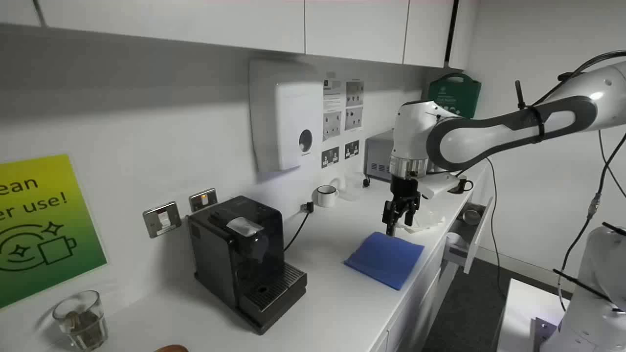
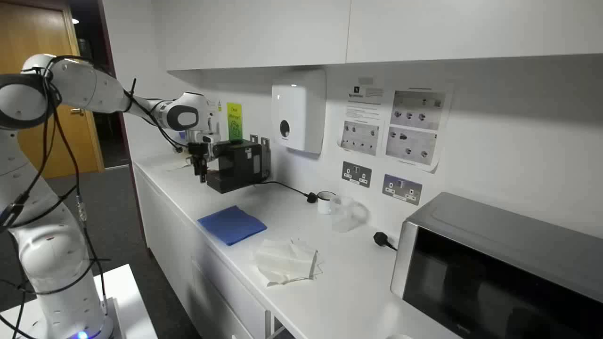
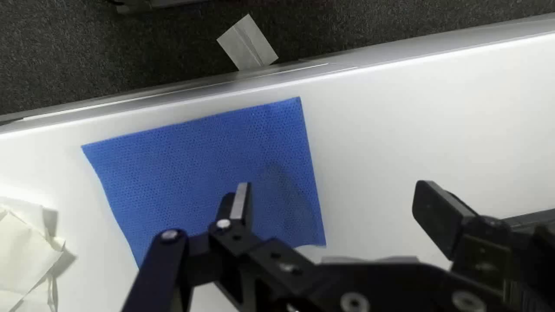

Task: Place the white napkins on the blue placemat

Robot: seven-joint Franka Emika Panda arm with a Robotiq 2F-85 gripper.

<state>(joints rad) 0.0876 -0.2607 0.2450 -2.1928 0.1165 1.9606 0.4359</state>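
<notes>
Silver-grey, the one microwave (image 2: 499,268) stands nearest in an exterior view, set back by the wall (image 2: 499,155), presumably to leave working room along the counter (image 2: 348,287). Next come the white napkins (image 2: 287,261), loosely heaped on it; they overlap, so there seem to be several, but no exact count can be made. Just past them, and apart, one blue placemat (image 2: 231,225) lies flat by the front edge, likely for easy reach by the arm (image 2: 82,82). One translucent vessel (image 2: 343,214) and one mug (image 2: 325,205) sit by the wall, apparently set out of the way. Farther off, two fingers (image 3: 438,212), seen close in the wrist view, hang above the counter, spread wide with nothing gripped, probably held high to travel freely toward the napkins. Beyond them stands one coffee machine (image 2: 235,165), also near the wall.
</notes>
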